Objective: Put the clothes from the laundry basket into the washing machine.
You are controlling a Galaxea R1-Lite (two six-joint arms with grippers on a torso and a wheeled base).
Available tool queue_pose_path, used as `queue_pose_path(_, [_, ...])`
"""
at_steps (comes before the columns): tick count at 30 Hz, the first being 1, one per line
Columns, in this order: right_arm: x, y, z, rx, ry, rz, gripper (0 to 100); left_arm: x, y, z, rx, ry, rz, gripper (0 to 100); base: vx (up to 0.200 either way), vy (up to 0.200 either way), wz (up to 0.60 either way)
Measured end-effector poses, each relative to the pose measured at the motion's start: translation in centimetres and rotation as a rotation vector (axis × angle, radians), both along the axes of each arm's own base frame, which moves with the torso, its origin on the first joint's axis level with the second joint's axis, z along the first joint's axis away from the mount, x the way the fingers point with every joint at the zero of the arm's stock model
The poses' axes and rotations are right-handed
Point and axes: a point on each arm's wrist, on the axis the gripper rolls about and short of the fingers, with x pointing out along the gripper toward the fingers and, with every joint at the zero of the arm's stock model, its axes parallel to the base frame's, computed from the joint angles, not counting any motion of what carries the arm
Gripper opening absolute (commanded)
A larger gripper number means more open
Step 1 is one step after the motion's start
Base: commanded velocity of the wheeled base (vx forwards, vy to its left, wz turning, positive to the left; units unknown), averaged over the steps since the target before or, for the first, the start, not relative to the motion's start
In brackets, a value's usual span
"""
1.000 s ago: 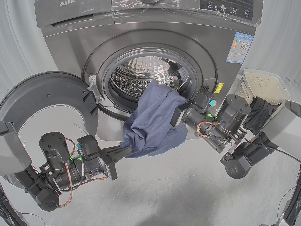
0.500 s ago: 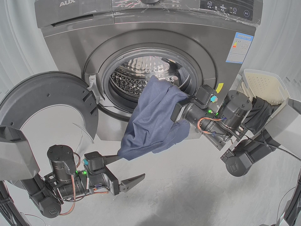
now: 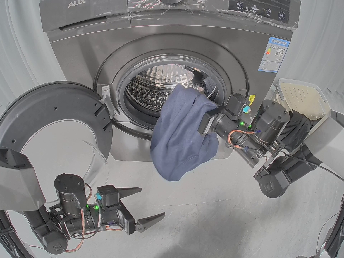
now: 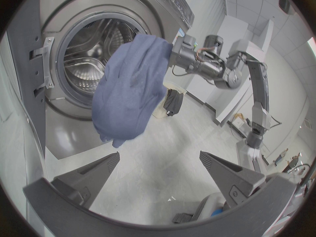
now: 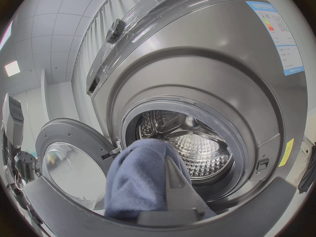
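Note:
A blue garment [image 3: 182, 133] hangs in front of the washing machine's open drum [image 3: 165, 86], its top edge at the lower right of the opening. My right gripper [image 3: 200, 120] is shut on the garment's upper part; one finger [image 5: 176, 185] shows against the cloth [image 5: 141, 178]. Low at the left, above the floor, my left gripper [image 3: 141, 205] stands open and holds nothing, well below the garment [image 4: 130, 86]. The cream laundry basket [image 3: 304, 97] stands to the right of the machine with a dark piece of clothing [image 3: 299, 126] draped over its edge.
The machine's round door [image 3: 53, 115] is swung open to the left, above my left arm. The grey floor [image 3: 215, 215] in front of the machine is bare. The machine's front panel [image 3: 172, 36] rises behind the drum opening.
My left gripper let go of the garment's lower edge, opened and dropped down towards the floor. The garment now hangs straight from my right gripper, which rose slightly towards the drum.

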Motion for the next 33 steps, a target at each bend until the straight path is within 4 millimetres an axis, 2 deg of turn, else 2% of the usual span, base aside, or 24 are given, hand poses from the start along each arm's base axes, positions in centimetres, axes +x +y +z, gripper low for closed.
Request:
queue_pose_path(4, [0.0,-0.2,0.5,0.000,-0.002,-0.003,0,-0.5,0.2,-0.8,0.043,0.001,-0.028,100,0.000,0.000,0.00])
queue_pose_path(8, [-0.5,0.1,0.8,0.003,-0.007,0.010,0,0.1,-0.2,-0.7,0.026,-0.021,-0.032,100,0.000,0.000,0.00])
queue_pose_path(23, [-2.5,2.0,0.0,-0.016,0.025,0.066,0,6.6,-4.1,1.5,-0.156,-0.153,0.038,100,0.000,0.000,0.00])
queue_pose_path(33, [-2.6,2.5,-0.8,-0.030,0.045,0.072,0,6.7,-5.6,1.6,-0.180,-0.163,0.004,100,0.000,0.000,0.00])
